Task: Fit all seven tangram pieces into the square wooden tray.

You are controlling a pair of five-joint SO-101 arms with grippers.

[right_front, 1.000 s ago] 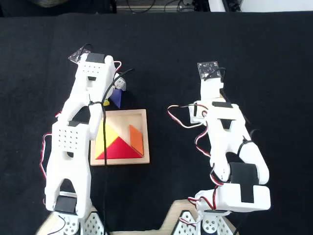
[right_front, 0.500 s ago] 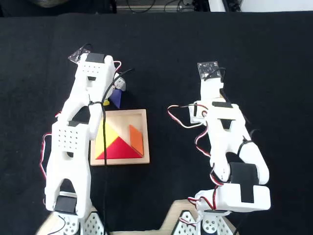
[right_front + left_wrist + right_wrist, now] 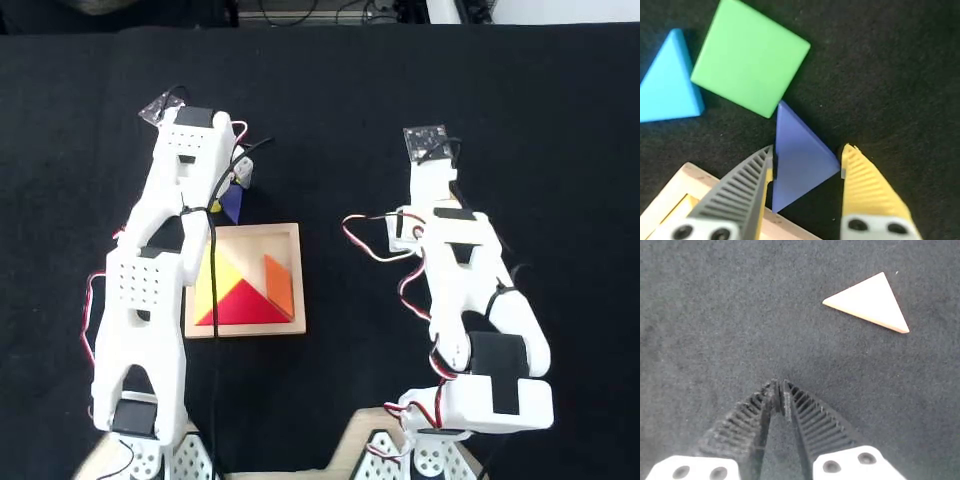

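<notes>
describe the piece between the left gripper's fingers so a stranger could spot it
Find the square wooden tray on the black table; the left gripper sits just past the tray's far edge. It grips a dark blue triangle whose tip points at a green square. It is much darker than the light blue triangle next to that square.

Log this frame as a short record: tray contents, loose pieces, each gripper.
tray: holds yellow piece, red piece, orange piece
left gripper: shut on blue triangle, at the tray's far edge
right gripper: shut, over bare cloth
loose on cloth: green square, cyan triangle, pale triangle
placed: three of seven
</notes>
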